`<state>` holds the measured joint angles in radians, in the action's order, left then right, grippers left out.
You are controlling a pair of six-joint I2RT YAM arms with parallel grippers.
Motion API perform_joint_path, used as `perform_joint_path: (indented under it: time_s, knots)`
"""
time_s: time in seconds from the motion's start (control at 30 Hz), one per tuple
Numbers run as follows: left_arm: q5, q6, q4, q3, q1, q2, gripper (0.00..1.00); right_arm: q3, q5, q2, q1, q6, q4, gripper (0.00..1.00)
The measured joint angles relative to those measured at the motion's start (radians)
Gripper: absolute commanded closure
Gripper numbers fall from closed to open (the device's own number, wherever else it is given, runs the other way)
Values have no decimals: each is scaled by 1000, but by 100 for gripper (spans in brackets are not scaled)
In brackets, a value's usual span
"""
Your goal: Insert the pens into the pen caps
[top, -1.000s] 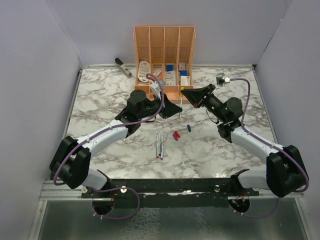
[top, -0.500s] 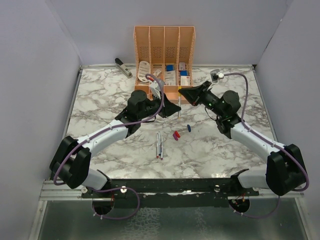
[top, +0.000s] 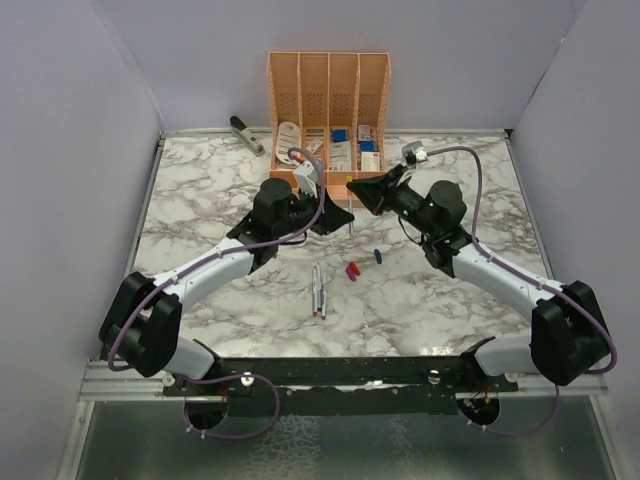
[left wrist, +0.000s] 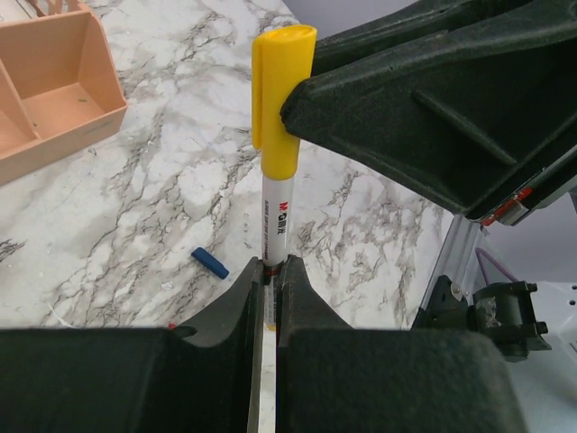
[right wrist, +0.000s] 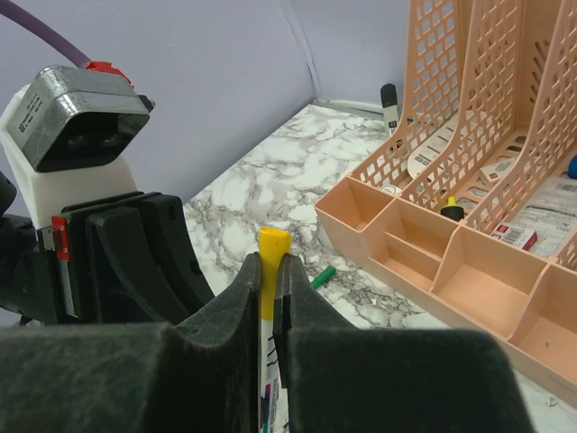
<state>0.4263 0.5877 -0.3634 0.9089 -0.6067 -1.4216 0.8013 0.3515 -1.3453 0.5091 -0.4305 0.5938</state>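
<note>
Yellow stubby plastic cap (left wrist: 279,99) sits over the upper end of a thin white marker pen (left wrist: 274,221), held above the grey-veined marble tabletop (top: 200,190) just in front of the peach plastic desk organiser (top: 328,75). The left gripper (left wrist: 272,275) has its black fingers pressed tight on the pen's barrel, and the right gripper (right wrist: 269,280) pinches the cap's sides. Nearer the arm bases, a few loose white pens (top: 318,288) lie side by side, with the red and purple caps (top: 352,270) just beside them and a small blue cap (top: 378,256) near those. A green cap (right wrist: 323,276) lies by the organiser's front edge. A grey metal stapler (top: 246,135) rests at the far left.
</note>
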Motion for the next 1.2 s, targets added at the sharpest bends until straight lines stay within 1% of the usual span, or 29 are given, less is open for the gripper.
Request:
perform_joint_path:
  time_s: [0.33, 0.37, 0.43, 0.5, 0.53, 0.6, 0.7, 0.8, 0.9, 1.0, 1.13, 1.2]
  knots:
    - [3, -3, 14, -10, 26, 36, 100, 26, -61, -5, 27, 11, -6, 98]
    - [2, -3, 14, -19, 30, 47, 100, 35, -63, -10, 32, 6, -10, 94]
    - [0, -3, 17, -38, 39, 72, 100, 56, -64, -24, 40, -3, -22, 81]
    - [-7, -4, 22, -59, 48, 99, 100, 79, -64, -39, 47, -9, -37, 71]
    - [-16, -4, 22, -69, 53, 113, 100, 95, -64, -48, 48, -7, -55, 66]
    - [-39, -6, 27, -83, 64, 139, 100, 118, -65, -64, 51, -2, -89, 62]
    - [-74, -18, 51, -87, 76, 166, 100, 159, -81, -79, 54, 11, -133, 60]
    - [-108, -41, 104, -87, 77, 177, 100, 192, -102, -79, 54, 18, -140, 60]
    - [-153, -75, 205, -80, 77, 164, 100, 210, -124, -66, 54, 19, -140, 60]
    - [-210, -109, 321, -39, 76, 109, 100, 212, -148, -44, 54, 21, -158, 60]
    - [-301, -142, 455, 30, 77, 0, 100, 217, -197, -14, 54, 32, -233, 60]
    - [-334, -150, 491, 40, 77, -33, 100, 217, -221, 0, 54, 40, -273, 60]
